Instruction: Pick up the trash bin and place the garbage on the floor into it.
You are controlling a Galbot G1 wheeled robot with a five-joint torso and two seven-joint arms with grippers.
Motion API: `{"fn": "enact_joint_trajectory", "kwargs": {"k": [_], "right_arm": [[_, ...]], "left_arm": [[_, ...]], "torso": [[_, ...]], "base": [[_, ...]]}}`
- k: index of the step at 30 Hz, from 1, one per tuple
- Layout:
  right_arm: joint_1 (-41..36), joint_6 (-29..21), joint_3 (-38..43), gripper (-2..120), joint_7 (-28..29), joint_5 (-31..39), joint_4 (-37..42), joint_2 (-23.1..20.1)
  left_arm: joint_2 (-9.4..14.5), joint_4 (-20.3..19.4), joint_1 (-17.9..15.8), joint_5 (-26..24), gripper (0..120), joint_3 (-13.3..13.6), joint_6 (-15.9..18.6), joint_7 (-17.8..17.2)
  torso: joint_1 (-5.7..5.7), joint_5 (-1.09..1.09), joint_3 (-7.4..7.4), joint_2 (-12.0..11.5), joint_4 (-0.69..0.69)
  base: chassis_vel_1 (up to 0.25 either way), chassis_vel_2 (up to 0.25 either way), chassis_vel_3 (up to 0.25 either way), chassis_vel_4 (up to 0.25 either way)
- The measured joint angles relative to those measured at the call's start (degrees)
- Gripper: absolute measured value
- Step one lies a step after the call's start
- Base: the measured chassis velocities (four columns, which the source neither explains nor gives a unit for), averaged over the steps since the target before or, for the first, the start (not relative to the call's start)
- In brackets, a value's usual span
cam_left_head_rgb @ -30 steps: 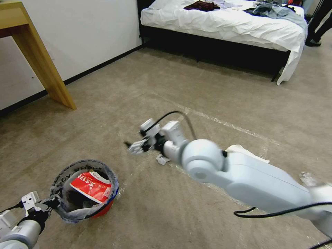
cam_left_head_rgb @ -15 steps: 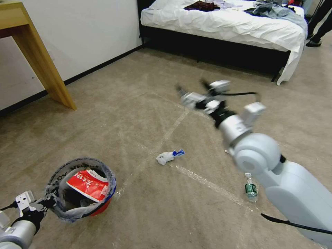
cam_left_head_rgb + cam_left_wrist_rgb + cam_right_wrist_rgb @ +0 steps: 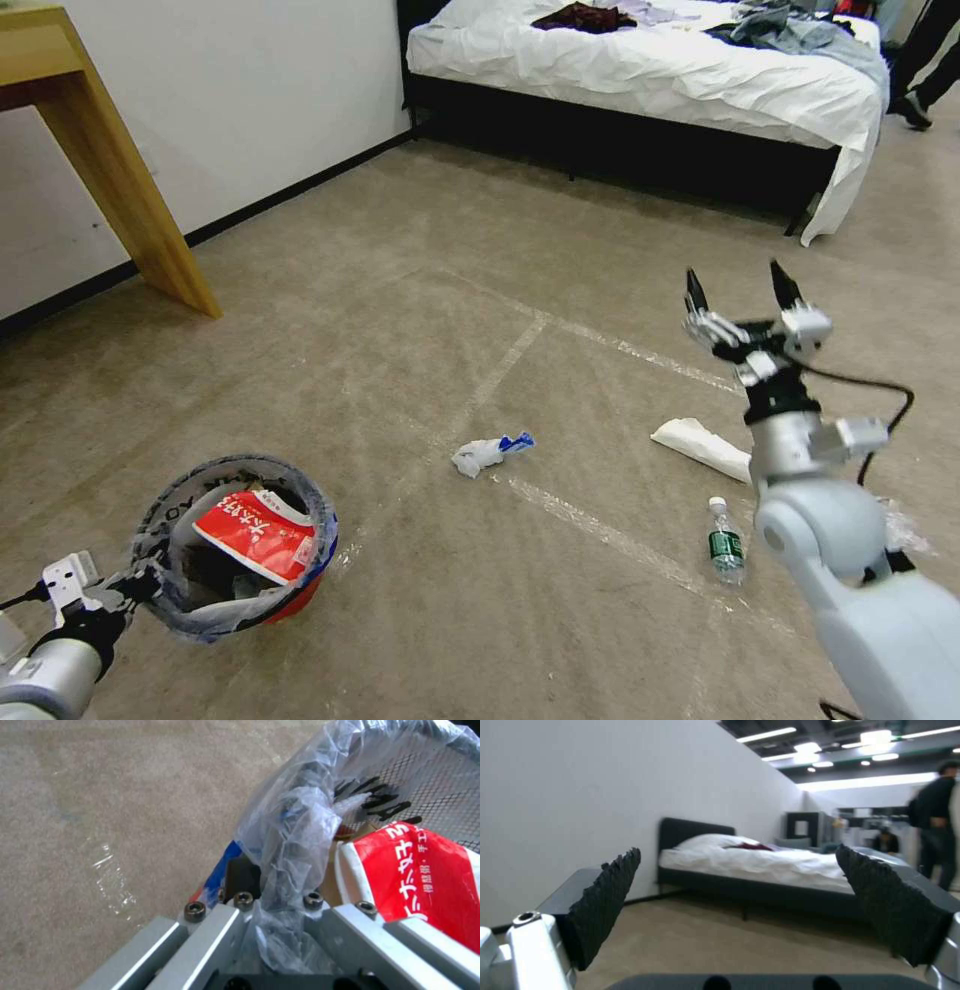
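The red trash bin (image 3: 240, 548), lined with a clear bluish bag, hangs low over the floor (image 3: 420, 330) at the lower left. My left gripper (image 3: 128, 584) is shut on its rim. In the left wrist view the left gripper (image 3: 280, 900) pinches the bag's edge (image 3: 300, 817), and a red wrapper (image 3: 415, 877) lies inside. Garbage lies on the carpet: a white wad with a blue bit (image 3: 488, 453), a white slipper (image 3: 700, 446) and a small bottle (image 3: 727, 541). My right gripper (image 3: 742, 292) is raised at the right, open and empty, above the slipper. The right gripper (image 3: 740, 900) faces the bed.
A wooden table leg (image 3: 135, 195) stands at the left by the wall. A bed (image 3: 650, 75) with white sheets and clothes on it fills the far side. A bit of clear wrap (image 3: 905, 530) lies at the right. Tape lines (image 3: 600, 535) cross the carpet.
My right arm has swung from near the bin up and to the right, uncovering the wad, bottle and slipper. The left gripper and the bin have barely moved.
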Motion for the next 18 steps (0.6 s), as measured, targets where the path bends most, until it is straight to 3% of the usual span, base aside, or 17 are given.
{"fn": "enact_joint_trajectory", "kwargs": {"k": [6, 18], "right_arm": [[-3.9, 0.8, 2.2, 100, 0.3, -5.1, -0.3, 3.3], [-4.0, 0.8, 1.3, 100, 0.5, -7.5, -0.4, 6.0]], "left_arm": [[-0.2, -0.7, 0.3, 0.2, 1, 0.0, -0.1, 0.3], [-0.5, -1.5, 0.9, 0.4, 1, -0.4, -0.2, 0.4]], "torso": [[0.01, 0.0, 0.0, 0.0, 0.01], [0.01, 0.0, 0.01, 0.0, 0.02]], "base": [[0.0, 0.0, 0.0, 0.0], [0.0, 0.0, 0.0, 0.0]]}}
